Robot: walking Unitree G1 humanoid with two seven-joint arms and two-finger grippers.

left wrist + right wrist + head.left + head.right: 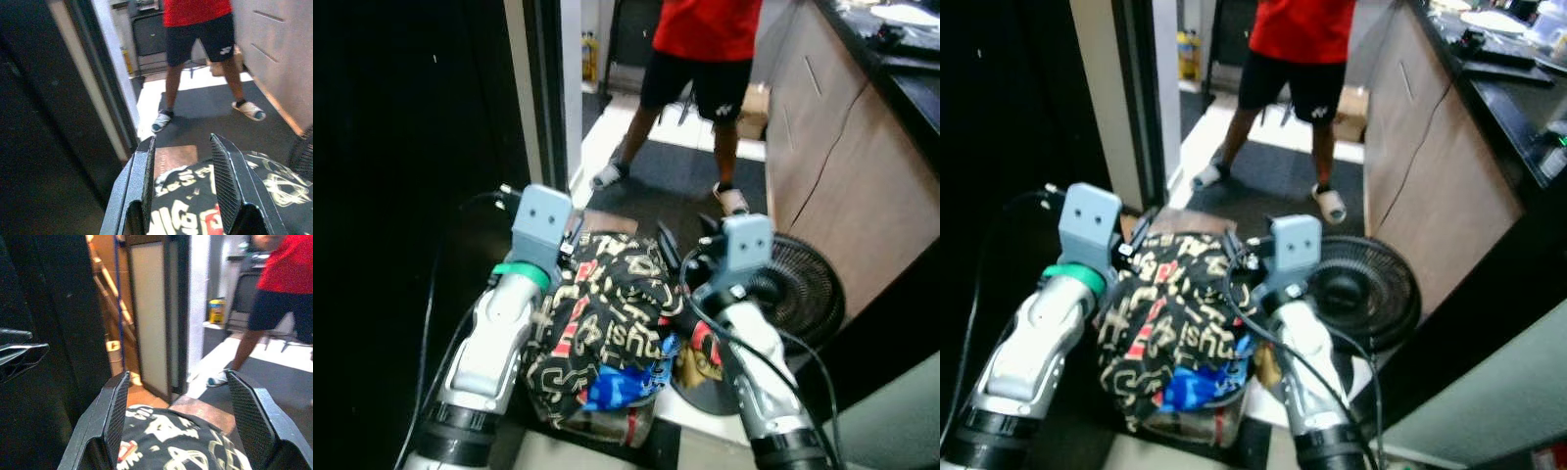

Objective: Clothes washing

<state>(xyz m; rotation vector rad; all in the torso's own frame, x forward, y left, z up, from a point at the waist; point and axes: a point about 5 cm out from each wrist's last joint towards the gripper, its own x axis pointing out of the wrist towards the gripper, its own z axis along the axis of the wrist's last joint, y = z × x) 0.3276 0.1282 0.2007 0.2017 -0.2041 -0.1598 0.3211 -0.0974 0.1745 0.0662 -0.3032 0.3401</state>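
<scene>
Here, a bundle of clothes (607, 328), black with pale lettering plus red and blue patches, rests between the two silver forearms, below them and pressed by neither, above a dark floor mat (675, 186). The left gripper (181, 181) and the right gripper (178, 416) both reach forward over the bundle's far edge with fingers spread apart, grasping nothing. Ahead, a person (700, 59) in a red shirt and black shorts stands on the mat beside a wooden cabinet (832, 157), and a black floor fan (803, 284) lies near the right arm.
</scene>
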